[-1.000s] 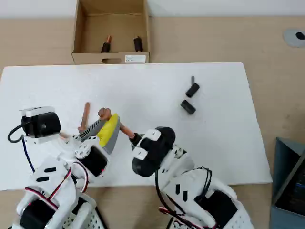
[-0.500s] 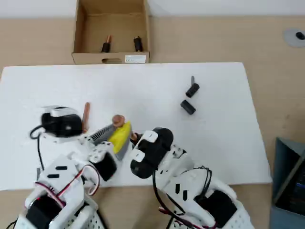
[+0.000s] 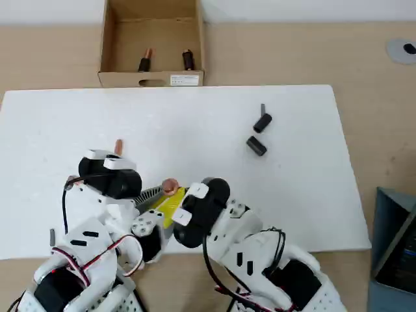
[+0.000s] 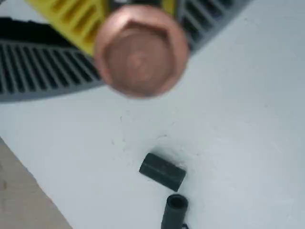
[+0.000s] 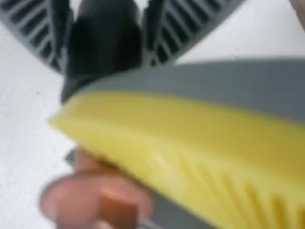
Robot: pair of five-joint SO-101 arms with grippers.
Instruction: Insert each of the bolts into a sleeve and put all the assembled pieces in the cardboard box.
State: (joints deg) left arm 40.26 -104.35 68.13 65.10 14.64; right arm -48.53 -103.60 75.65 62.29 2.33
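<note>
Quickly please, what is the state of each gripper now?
Left gripper: closed on a bolt.
Right gripper: closed on a sleeve.

Assembled pieces (image 3: pixel 145 61) in cardboard box (image 3: pixel 130 79)

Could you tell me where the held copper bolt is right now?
In the high view, the copper bolt is in the left gripper, between the two arms on the mat, by the sleeve in the right gripper.

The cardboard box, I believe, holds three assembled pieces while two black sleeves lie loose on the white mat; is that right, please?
Not quite. The high view shows that the cardboard box holds two assembled pieces, one beside the other, not three. Two black sleeves do lie loose on the white mat.
</note>
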